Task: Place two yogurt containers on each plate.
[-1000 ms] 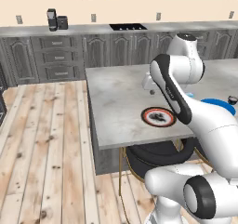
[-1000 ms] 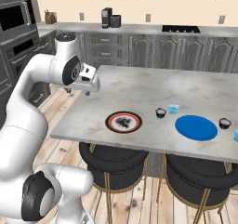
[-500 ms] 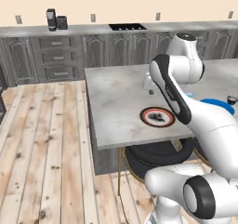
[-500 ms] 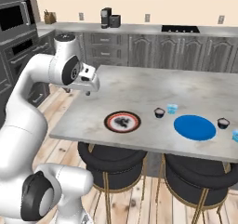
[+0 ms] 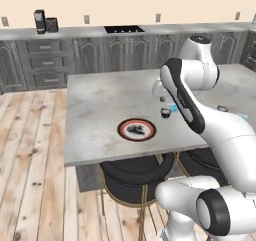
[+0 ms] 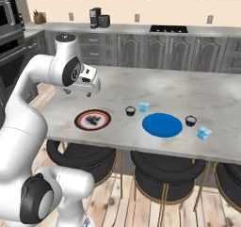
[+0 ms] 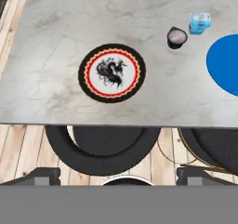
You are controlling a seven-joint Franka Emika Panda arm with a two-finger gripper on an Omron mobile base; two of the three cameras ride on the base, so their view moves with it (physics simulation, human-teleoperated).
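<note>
Fingers (image 6: 89, 93) spread empty high above the counter (image 6: 188, 87); nearest dark yogurt tub (image 7: 177, 36) sits beyond the patterned plate (image 7: 112, 73).

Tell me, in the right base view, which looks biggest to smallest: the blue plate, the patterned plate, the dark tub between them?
1. blue plate
2. patterned plate, a little smaller-looking; both sit about equally far, so they may really match
3. dark tub, clearly tiniest

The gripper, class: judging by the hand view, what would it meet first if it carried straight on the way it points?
Probably the bare counter top just below the patterned plate, roughly at that view's centre. The gripper hangs well above it, jaws open, so depth is uncertain.
</note>
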